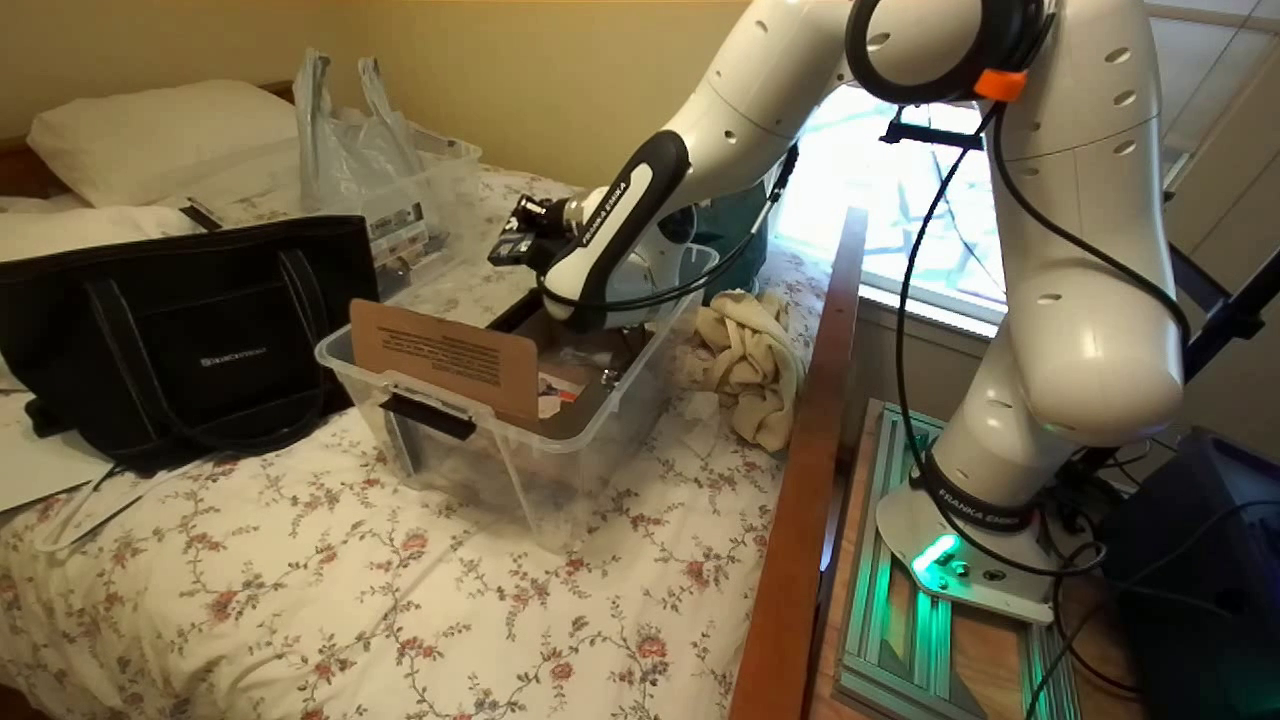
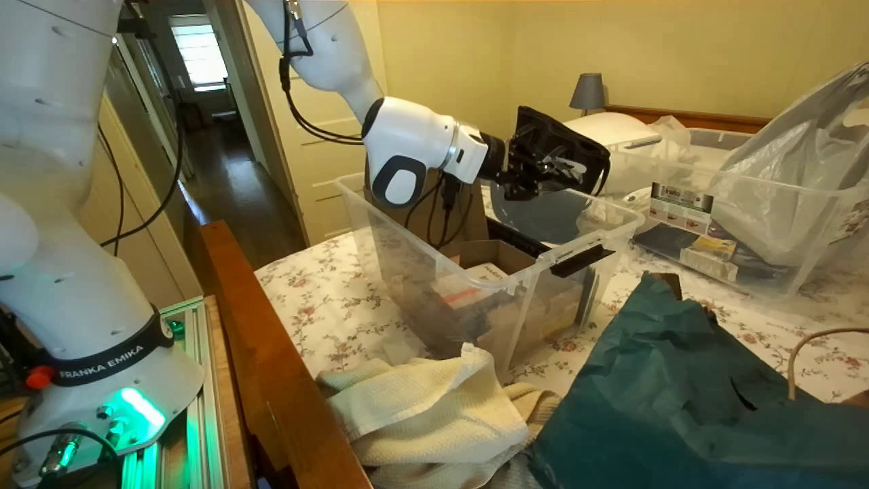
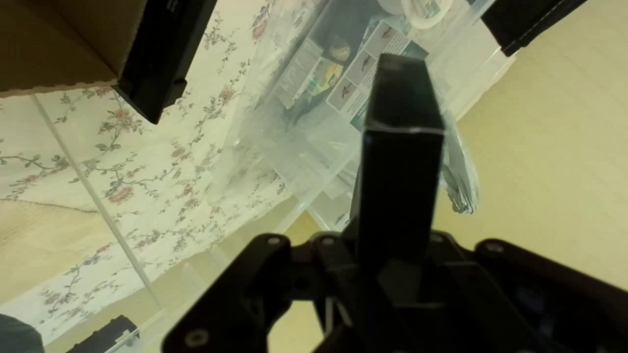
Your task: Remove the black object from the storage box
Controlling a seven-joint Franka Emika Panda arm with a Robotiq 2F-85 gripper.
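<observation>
The gripper [image 3: 390, 274] enters the wrist view from the lower edge of the frame. Its jaws are narrowed on the black object [image 3: 400, 196], which is gripped between them and projects upward, right of the frame's centre. The object is box-shaped, with a thin pale line across its upper part.

In an exterior view the black object appears right of centre, in the upper half of the frame, higher than the rim of the storage box [image 2: 414, 285]. Whether it hangs over the box's opening or past the rim cannot be determined.

The storage box rests on the floral bed cover [image 1: 450, 590] near mid-frame. A brown cardboard piece [image 1: 445, 355] stands at its near end. A black bag [image 1: 190, 350] stands at the left of the frame, near the box. Farther back, upper left, a second clear bin [image 1: 445, 190] contains a grey plastic bag [image 1: 355, 165].

In an exterior view a pale yellow cloth [image 2: 434, 414] lies crumpled at bottom centre, and a teal bag [image 2: 665, 401] occupies the lower right. A wooden rail [image 1: 800, 480] runs along the bed's edge.
</observation>
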